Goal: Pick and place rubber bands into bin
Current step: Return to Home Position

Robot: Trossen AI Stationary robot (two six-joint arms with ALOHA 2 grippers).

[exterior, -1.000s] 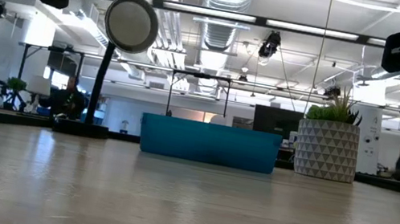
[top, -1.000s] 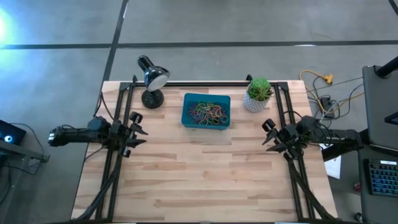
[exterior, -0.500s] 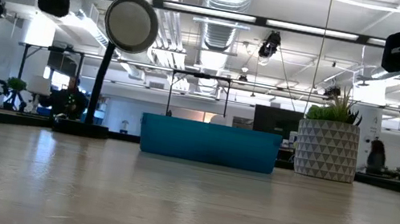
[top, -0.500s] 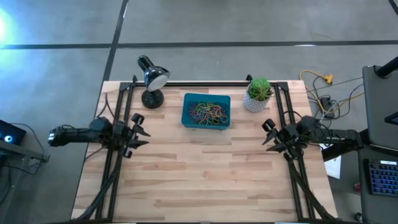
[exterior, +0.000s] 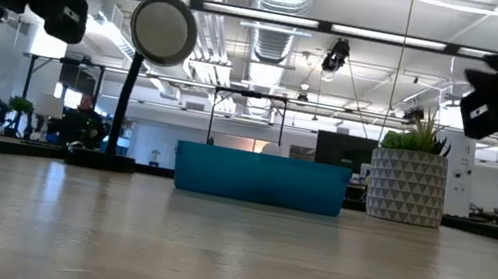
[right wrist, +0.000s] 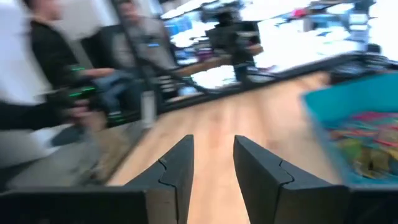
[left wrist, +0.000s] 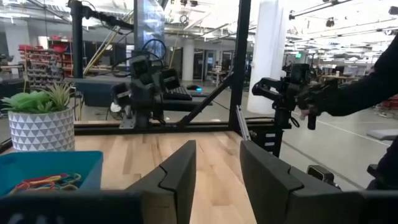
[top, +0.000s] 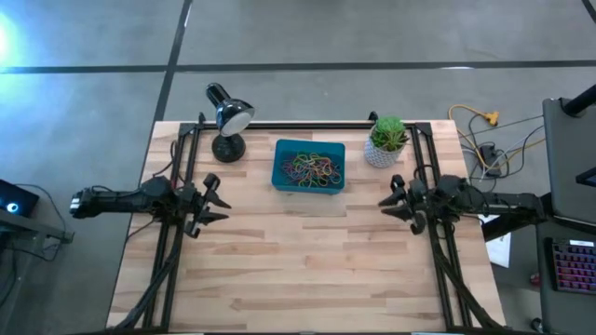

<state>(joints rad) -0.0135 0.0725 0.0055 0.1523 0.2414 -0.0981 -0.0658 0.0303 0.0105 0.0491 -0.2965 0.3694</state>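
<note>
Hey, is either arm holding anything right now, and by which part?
Nothing is held. The left tool and the right tool are both open and empty, well apart from the bin, where the rubber bands lie.

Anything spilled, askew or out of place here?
Nothing stands out. The rubber bands lie inside the bin, the lamp and plant pot stand upright beside it, and the left gripper and right gripper hover open at either side.

The left end effector (left wrist: pixel 216 144) and right end effector (right wrist: pixel 213 139) carry flat, notched black fingers (left wrist: pixel 177 180).
</note>
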